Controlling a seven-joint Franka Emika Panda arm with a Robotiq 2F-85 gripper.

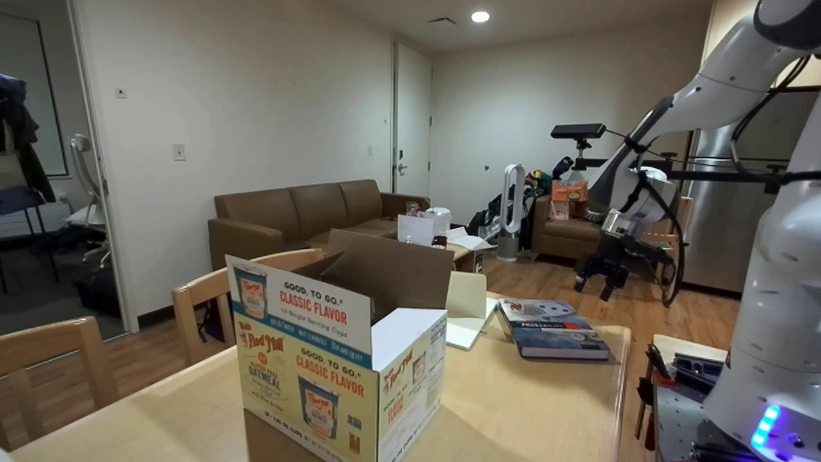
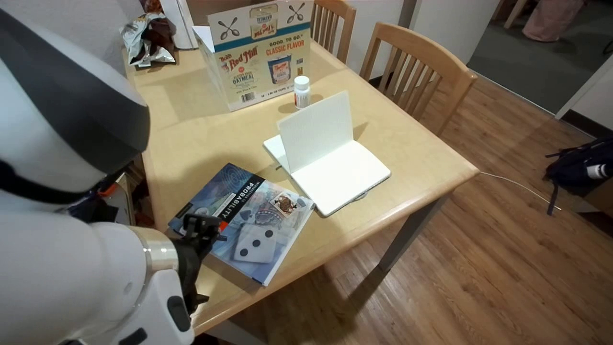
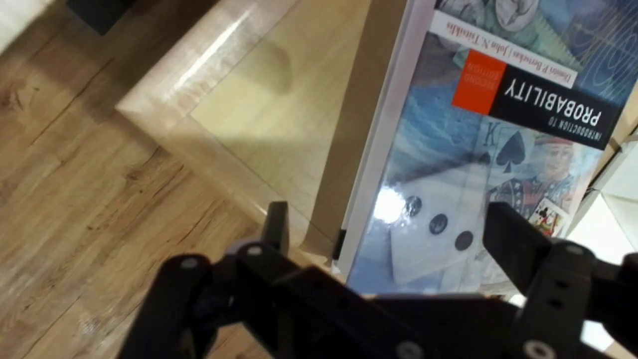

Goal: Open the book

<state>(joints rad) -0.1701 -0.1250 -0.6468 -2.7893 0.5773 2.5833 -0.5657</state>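
- Book (image 2: 258, 218): closed, flat on the desk (image 2: 416, 163) near its edge, picture cover up; title word PROBABILITY legible in both exterior views.
- Pincer (image 1: 593, 288): fingers spread wide, nothing gripped; hangs apart from the book.
- Wrist view: title upside down. Top frame edge cuts off part of the book; one finger masks some of the cover; glare whites out a spot at the printed die.
- In an exterior view the pincer overlaps one book corner, partly hiding it. Arm (image 2: 72, 278) cut off by the left frame edge there.
- Cardboard box (image 1: 308, 385): flaps up, interior mostly out of sight; near bottom corner cut off by the frame in an exterior view.
- Notebook (image 2: 342, 177): lying open, just beside the book; whether they touch, cannot tell. A raised leaf (image 2: 316, 129) hides part of the page behind it. In an exterior view the box masks one side; in the wrist view the right frame edge cuts it off.
- Bottle (image 2: 301, 93): white, upright by the box; label too small to read.
- Bag (image 2: 149, 40): shiny, crumpled, at a desk corner; lettering and contents not made out.
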